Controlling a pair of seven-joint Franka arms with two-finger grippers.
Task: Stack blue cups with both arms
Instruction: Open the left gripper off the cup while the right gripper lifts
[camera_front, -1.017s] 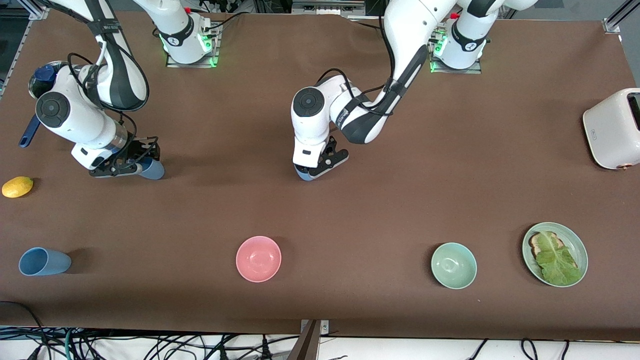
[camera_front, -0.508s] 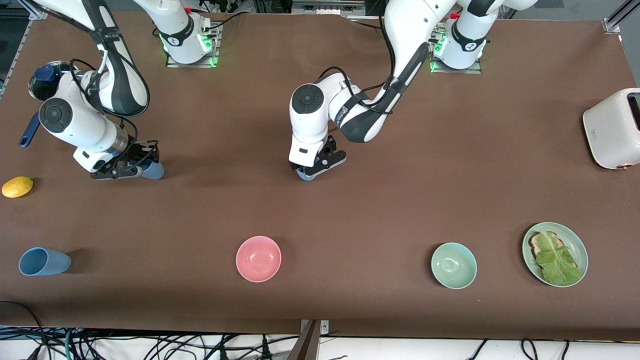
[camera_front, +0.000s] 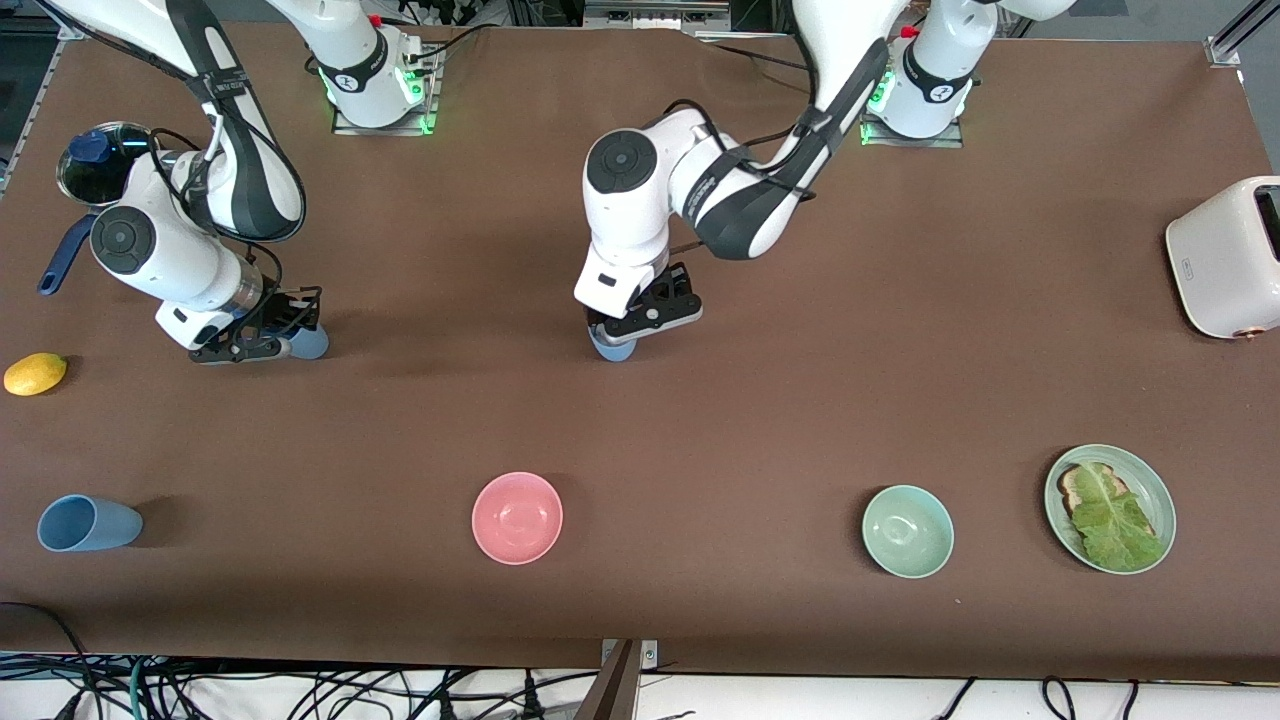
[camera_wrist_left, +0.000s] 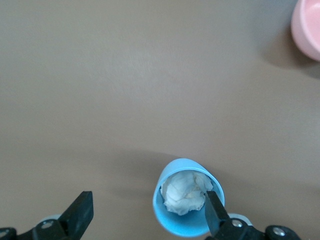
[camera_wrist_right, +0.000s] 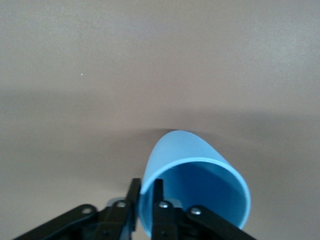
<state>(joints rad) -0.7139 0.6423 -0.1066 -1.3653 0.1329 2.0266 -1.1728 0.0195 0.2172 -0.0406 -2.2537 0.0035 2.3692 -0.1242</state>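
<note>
Where the table (camera_front: 760, 420) lies nearest the front camera, a row of four things runs along it: a lying cup (camera_front: 88, 523) on its side at the right arm's end, a pink bowl (camera_front: 517, 517), a green bowl (camera_front: 907, 530), and a plate (camera_front: 1160, 500) bearing toast (camera_front: 1074, 487) under a lettuce leaf (camera_front: 1112, 520) at the left arm's end. Farther from the camera, a lemon (camera_front: 35, 373) rests by the table edge at the right arm's end. Near the lemon, the right gripper (camera_front: 262, 342) is low at the table with its fingers (camera_wrist_right: 159, 202) closing on the wall of a cup (camera_front: 306, 342), one inside the rim and one outside; this cup stands upright, its mouth up. Toward the middle of the table, the left gripper (camera_front: 640, 318) hangs over the filled cup (camera_front: 612, 347) with its fingers spread wide, one fingertip (camera_wrist_left: 212, 210) over the cup's mouth and the other well clear of the wall. This cup stands upright on the table and holds a crumpled white wad (camera_wrist_left: 185, 192). Farther still, a white toaster (camera_front: 1225, 255) sits at the left arm's end. A dark-blue lidded saucepan (camera_front: 95, 160) sits at the right arm's end, partly hidden by the right arm (camera_front: 150, 245).
</note>
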